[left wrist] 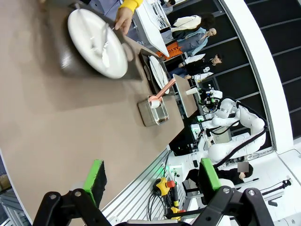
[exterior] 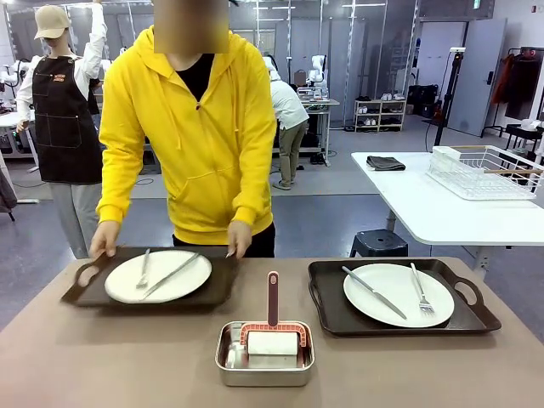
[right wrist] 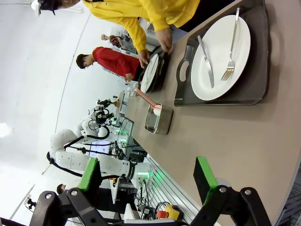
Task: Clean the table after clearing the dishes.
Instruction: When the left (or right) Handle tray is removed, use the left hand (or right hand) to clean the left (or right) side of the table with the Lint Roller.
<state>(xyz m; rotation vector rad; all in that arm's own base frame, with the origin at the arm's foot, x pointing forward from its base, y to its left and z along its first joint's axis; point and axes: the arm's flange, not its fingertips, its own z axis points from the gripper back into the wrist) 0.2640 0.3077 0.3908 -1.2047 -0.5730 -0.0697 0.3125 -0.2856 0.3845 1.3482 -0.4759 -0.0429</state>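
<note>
Beige-brown and matte, the wide rectangular table [exterior: 102,365] stands in an open workshop, with a smaller white table [exterior: 425,204] off behind it. Toward the robot's left is a dark rectangular tray [exterior: 81,293] bearing a round white plate [exterior: 174,276] with a silver knife and fork. A person in a yellow hoodie [exterior: 195,127] grips this tray with one hand [exterior: 104,240] at its outer end and the other hand [exterior: 239,240] at its far edge, holding it clear of the surface. Toward the robot's right, a second dark tray [exterior: 327,314] with its own white plate [exterior: 387,293], knife and fork sits untouched. Between the trays, near the robot's edge, a small steel rectangular pan [exterior: 263,378] holds a white cleaning tool with a red handle [exterior: 272,297]. The left gripper [left wrist: 153,176] hangs above bare tabletop, jaws spread wide with nothing between them; the right gripper [right wrist: 146,174] likewise gapes empty over the table. By my reading, clearing is only beginning: only the right tray with its dish still rests on the table, and wiping the top is all to come.
</note>
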